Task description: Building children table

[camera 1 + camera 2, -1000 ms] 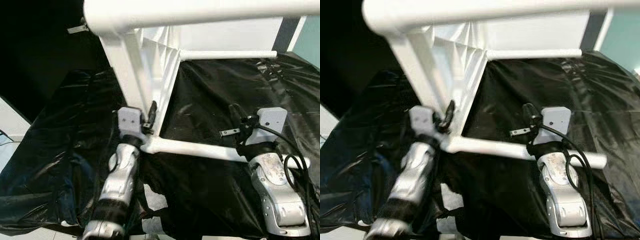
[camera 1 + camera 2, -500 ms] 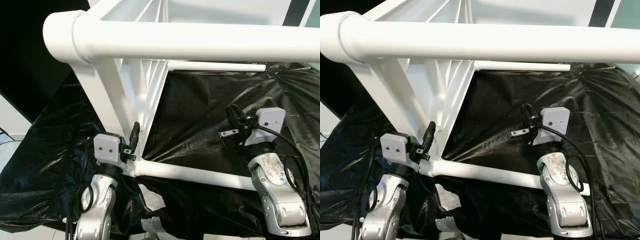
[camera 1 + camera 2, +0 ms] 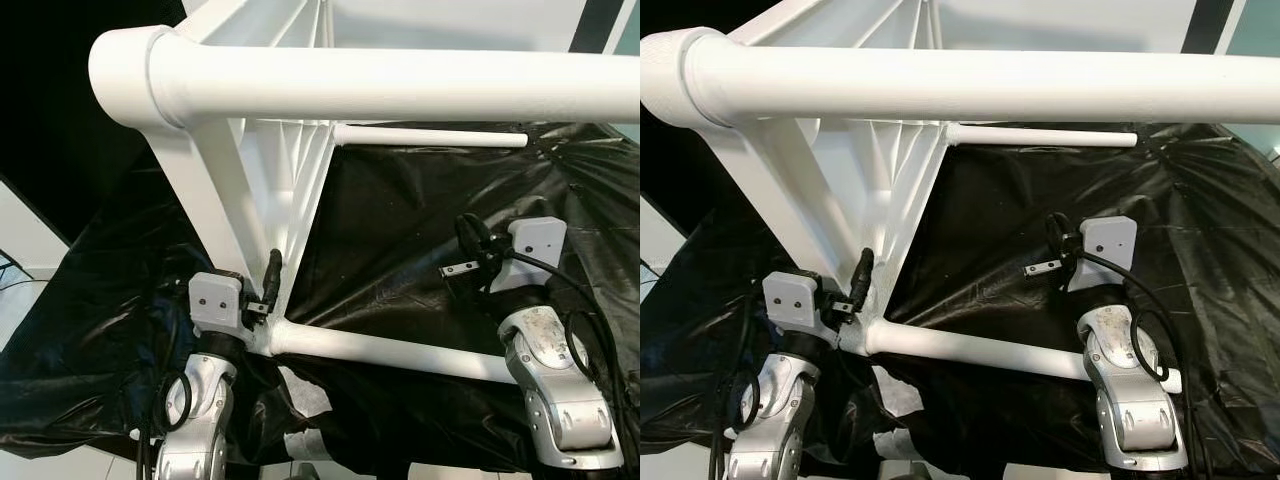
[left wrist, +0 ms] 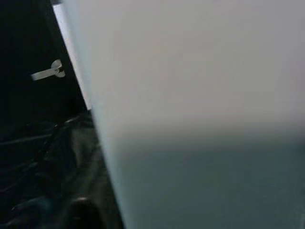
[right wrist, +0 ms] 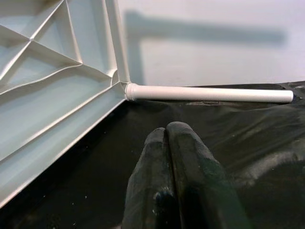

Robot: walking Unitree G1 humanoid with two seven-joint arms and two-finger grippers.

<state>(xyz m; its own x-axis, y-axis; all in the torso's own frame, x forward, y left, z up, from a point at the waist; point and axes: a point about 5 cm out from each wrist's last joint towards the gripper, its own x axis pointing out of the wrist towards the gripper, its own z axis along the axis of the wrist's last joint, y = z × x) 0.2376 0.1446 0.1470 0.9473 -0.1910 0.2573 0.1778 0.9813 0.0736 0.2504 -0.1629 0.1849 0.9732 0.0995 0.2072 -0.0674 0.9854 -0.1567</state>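
The white children's table (image 3: 300,170), on its side over black plastic sheeting (image 3: 420,210), has been pulled closer and steadied since a second ago – left pincer (image 3: 268,290) grips its near-left corner, right pincer (image 5: 174,157) hovers closed, empty – legs look fitted

No readable text, label, brand, number or sign on anything in view

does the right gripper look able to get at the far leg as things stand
Probably yes. The right gripper hovers with fingers shut above the black sheet, facing the far leg. Only bare sheet lies between them, though it would have to reach forward and open first.
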